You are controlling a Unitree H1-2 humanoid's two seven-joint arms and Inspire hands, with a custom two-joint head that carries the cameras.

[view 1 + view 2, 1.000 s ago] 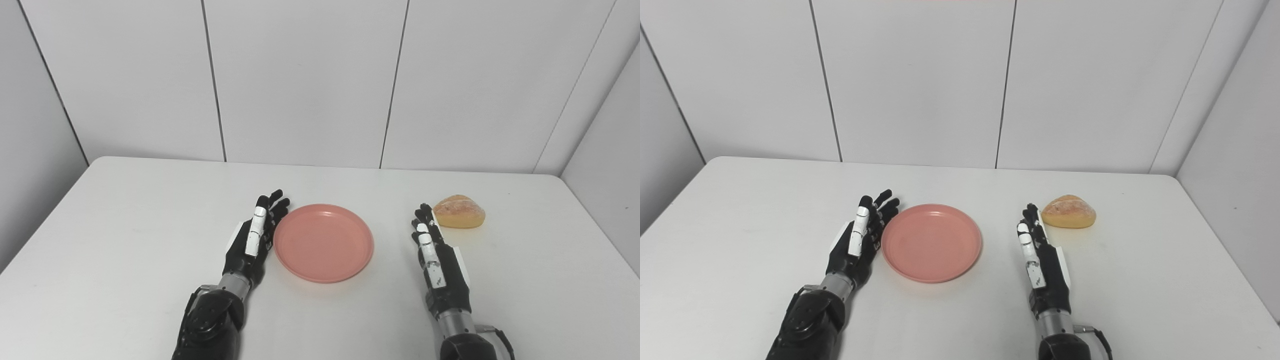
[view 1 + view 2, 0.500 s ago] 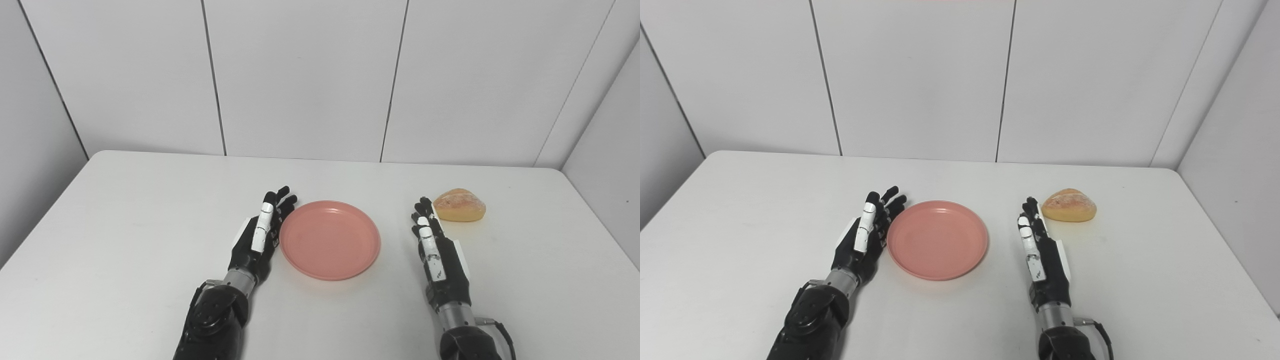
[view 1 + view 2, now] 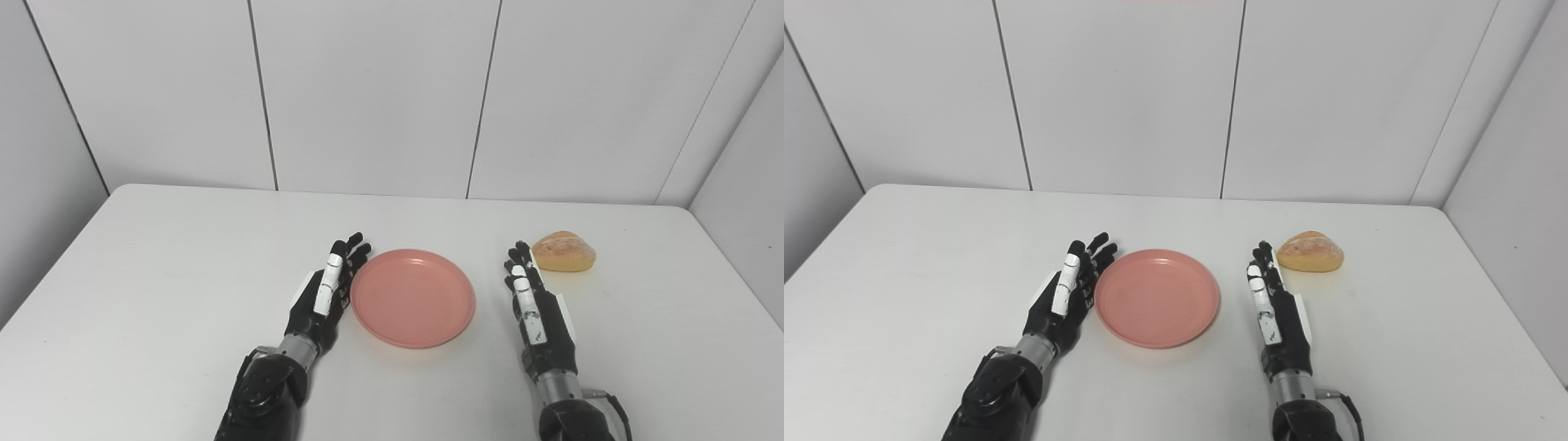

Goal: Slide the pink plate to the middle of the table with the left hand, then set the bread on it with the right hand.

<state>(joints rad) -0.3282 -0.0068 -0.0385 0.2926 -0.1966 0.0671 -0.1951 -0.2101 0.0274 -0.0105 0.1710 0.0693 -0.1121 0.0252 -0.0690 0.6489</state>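
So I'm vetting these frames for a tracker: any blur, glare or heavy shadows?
Left eye view: sharp throughout, even soft light, only a faint shadow under the pink plate and the bread. Right eye view: equally sharp, a small soft sheen on the plate's far rim, no blown-out glare; both hands crisp, left hand, right hand.

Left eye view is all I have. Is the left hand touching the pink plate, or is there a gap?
Observer: From the right eye view, the left hand stands edge-on against the left rim of the pink plate; no gap shows.
Operator: Is the bread clear of the right hand?
Observer: Not visibly. The right eye view shows no table between the open right hand and the bread.
Operator: Anything on the plate?
Observer: Nothing from this angle either.
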